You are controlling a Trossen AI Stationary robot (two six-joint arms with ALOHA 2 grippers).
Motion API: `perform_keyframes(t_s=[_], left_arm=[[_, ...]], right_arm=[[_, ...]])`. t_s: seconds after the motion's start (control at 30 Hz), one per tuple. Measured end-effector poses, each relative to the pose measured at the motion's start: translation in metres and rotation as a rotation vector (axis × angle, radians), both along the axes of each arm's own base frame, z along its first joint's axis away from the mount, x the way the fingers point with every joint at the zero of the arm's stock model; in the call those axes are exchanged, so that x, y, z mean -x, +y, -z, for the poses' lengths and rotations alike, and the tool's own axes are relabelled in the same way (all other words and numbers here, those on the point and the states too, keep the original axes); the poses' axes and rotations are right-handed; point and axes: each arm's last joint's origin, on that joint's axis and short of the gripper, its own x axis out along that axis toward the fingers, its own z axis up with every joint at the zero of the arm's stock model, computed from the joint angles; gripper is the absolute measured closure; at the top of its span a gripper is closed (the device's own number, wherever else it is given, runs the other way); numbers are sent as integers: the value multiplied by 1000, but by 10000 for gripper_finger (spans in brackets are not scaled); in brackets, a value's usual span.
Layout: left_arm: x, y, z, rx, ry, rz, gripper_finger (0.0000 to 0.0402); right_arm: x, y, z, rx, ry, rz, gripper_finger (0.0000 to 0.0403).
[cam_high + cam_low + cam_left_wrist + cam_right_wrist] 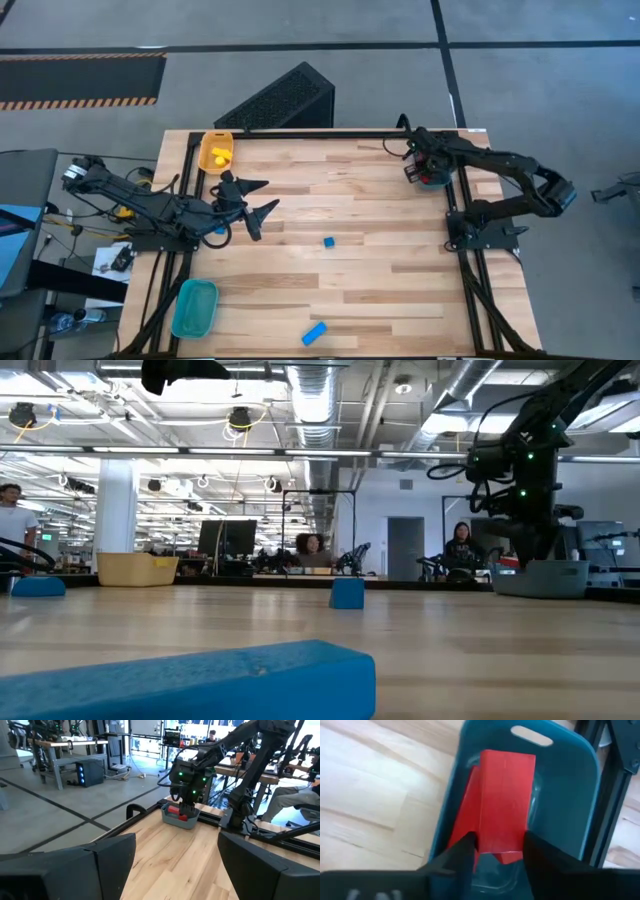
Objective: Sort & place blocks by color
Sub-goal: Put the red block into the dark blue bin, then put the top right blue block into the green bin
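1. High view: the pale wooden slatted tabletop (360, 250) carries a teal oblong plastic tray (570, 785) at its far right corner, under the right gripper (497, 851).
2. Inside that tray, a red rectangular solid block (505, 795) sits between the right fingers (465, 850), which flank its near end; whether they grip or release, I cannot tell.
3. It looks light, rigid and smooth; flat long sides suit pinching.
4. Left gripper (262, 198) waits, fingers wide.
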Motion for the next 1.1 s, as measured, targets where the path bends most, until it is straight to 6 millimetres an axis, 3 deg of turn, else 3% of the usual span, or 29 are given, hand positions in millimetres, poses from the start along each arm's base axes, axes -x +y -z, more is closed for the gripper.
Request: perform_keyframes(t_s=[0.2, 0.43, 0.73, 0.97, 1.1], left_arm=[[0, 0, 1, -12, 15, 4, 127], [0, 0, 2, -18, 27, 4, 127], [-6, 10, 9, -39, 89, -6, 127], [-17, 15, 20, -35, 163, 54, 127], [-22, 17, 23, -76, 203, 73, 127]], right_arm=[[-8, 6, -4, 24, -23, -53, 152], [-26, 35, -27, 129, -181, -170, 134], [-70, 115, -50, 182, -497, -490, 133], [-108, 189, -39, 290, -624, -708, 133], [-118, 218, -21, 399, -586, -762, 133]])
